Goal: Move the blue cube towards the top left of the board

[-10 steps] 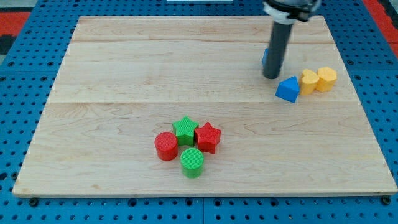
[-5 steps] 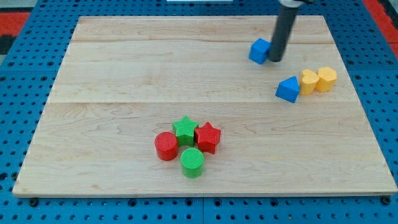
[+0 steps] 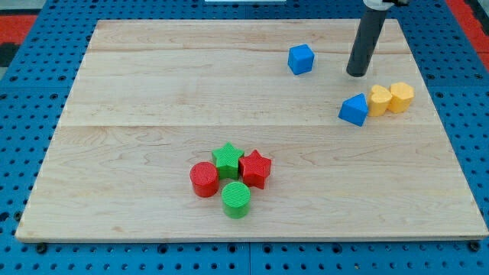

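In the camera view, bring my tip (image 3: pixel 356 74) round to the lower right face of the blue cube (image 3: pixel 301 59), which sits in the upper right of the frame, and push it squarely toward the upper left; the rod stands upright, gripperless, apart from the cube.

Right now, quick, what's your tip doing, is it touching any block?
My tip: touching nothing, no jaws to hold with, apart from the blue cube, to its right in the view.
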### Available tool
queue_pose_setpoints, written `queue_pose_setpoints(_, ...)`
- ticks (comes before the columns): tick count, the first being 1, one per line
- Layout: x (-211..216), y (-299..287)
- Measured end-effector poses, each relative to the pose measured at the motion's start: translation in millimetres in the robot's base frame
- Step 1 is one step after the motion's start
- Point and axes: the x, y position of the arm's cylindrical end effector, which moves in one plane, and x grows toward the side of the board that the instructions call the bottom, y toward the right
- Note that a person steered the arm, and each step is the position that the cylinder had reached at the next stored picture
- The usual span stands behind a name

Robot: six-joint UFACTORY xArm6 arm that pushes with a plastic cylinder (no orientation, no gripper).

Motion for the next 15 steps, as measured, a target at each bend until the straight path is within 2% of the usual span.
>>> queue_pose_setpoints(1, -21, -10)
queue_pose_setpoints(3, -21, -31)
queue_pose_setpoints(8, -21, -179)
queue_pose_setpoints(15, -21, -340)
